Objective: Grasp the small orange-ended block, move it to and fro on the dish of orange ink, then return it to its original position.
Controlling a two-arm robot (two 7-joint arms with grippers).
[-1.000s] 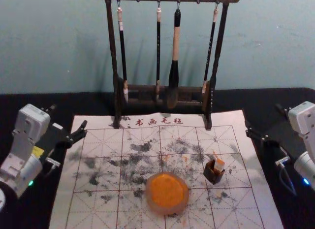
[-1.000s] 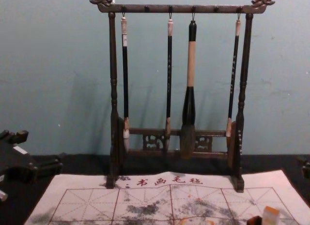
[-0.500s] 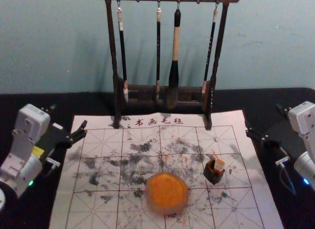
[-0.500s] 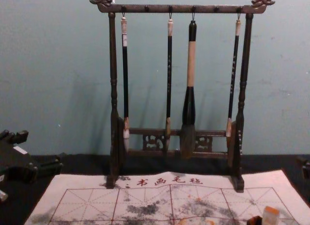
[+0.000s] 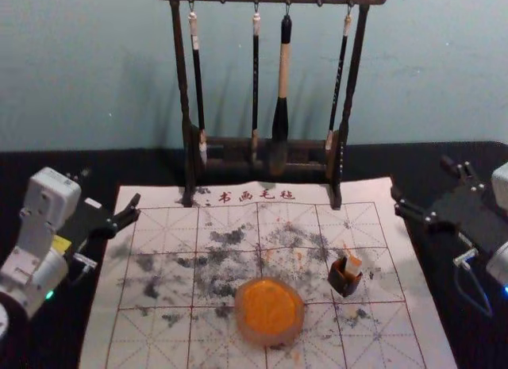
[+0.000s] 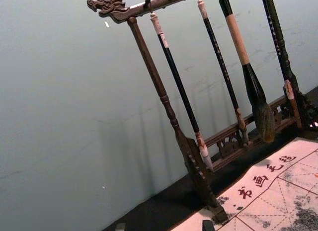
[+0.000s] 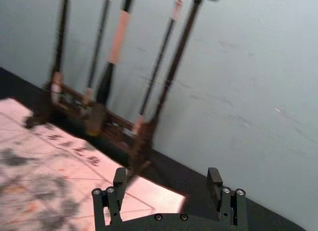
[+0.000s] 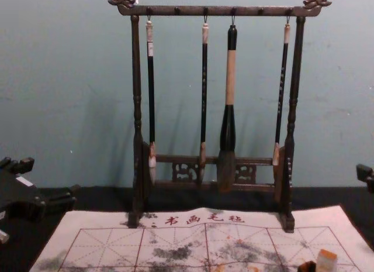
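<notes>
The small block [image 5: 353, 265], pale with an orange end, leans in a small dark holder [image 5: 343, 282] to the right of the round dish of orange ink [image 5: 269, 308]. In the chest view, the block [image 8: 326, 261] is at the lower right beside the dark holder [image 8: 307, 267]. My right gripper [image 5: 421, 177] stands open beyond the mat's right edge, back and right of the block. In the right wrist view, nothing is between the fingers of my right gripper [image 7: 167, 173]. Past the mat's left edge, my left gripper [image 5: 110, 188] is parked open; the left wrist view has the left gripper [image 6: 164, 226] too.
A wooden rack [image 5: 262, 167] with several hanging brushes stands behind the dish, its feet at the mat's back edge. The ink-stained white mat [image 5: 159, 337] lies under the dish and holder, with dark table on both sides.
My right arm has shifted outward and slightly back, and its gripper now reaches a little farther into the chest view's right edge. The left arm, block and dish are unchanged.
</notes>
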